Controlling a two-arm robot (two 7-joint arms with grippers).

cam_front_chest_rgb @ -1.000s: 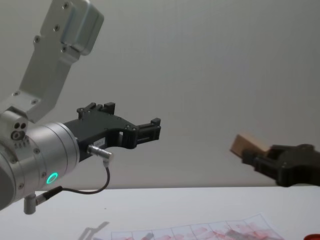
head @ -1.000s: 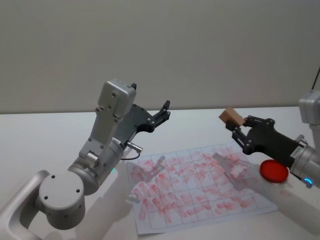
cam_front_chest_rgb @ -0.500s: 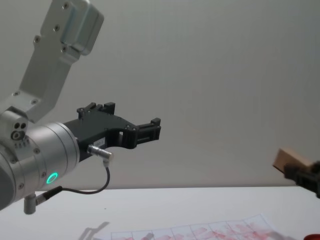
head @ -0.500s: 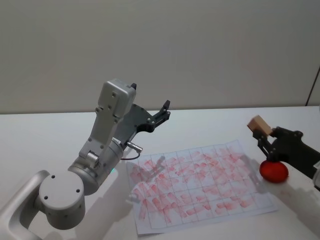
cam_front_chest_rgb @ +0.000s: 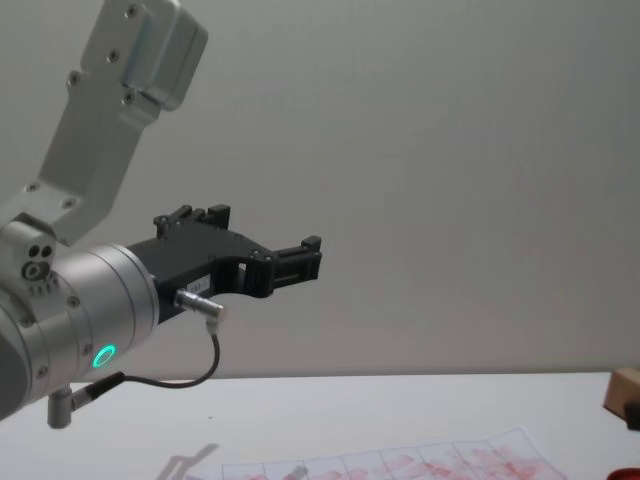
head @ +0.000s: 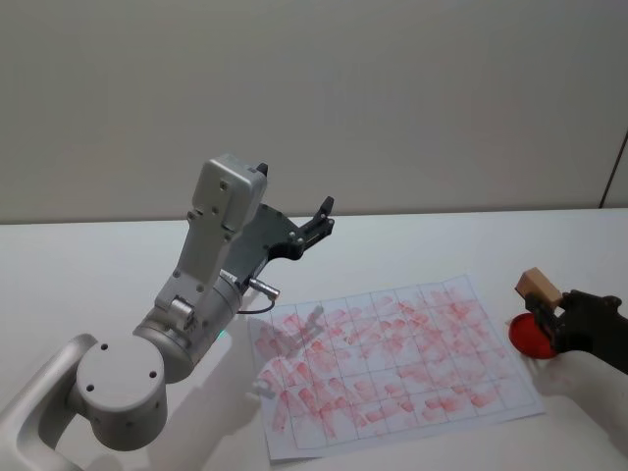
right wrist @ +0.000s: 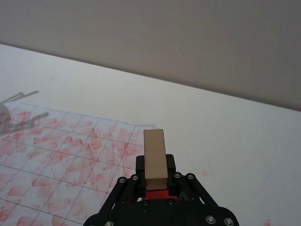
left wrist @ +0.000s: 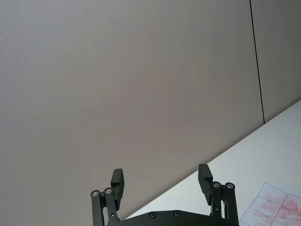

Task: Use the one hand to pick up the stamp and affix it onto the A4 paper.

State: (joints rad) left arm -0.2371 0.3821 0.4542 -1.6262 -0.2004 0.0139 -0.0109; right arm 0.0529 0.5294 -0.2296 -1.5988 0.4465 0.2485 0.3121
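The stamp (head: pixel 538 286) is sitting clamped in the right hand (head: pixel 549 316), off the right edge of the A4 paper (head: pixel 392 363) and directly over the red round object (head: pixel 531 336); compared with a second ago, when hand and stamp were hanging over the sheet's upper right corner, both are now lying lower and further right, clear of the sheet; in the chest view the stamp (cam_front_chest_rgb: pixel 625 386) is now barely showing at the right border, where before it was well inside the picture. The right wrist view is showing the stamp (right wrist: pixel 155 160) standing on end between the fingers (right wrist: pixel 170 164), red showing beneath it. The left hand (head: pixel 316 224) is holding unchanged, raised above the surface (head: pixel 88 265) behind the sheet, its fingers (left wrist: pixel 204 176) spread wide and carrying nothing. Count: one stamp; one sheet, printed with a grid of boxes crowded with red marks; one red round object; two hands.
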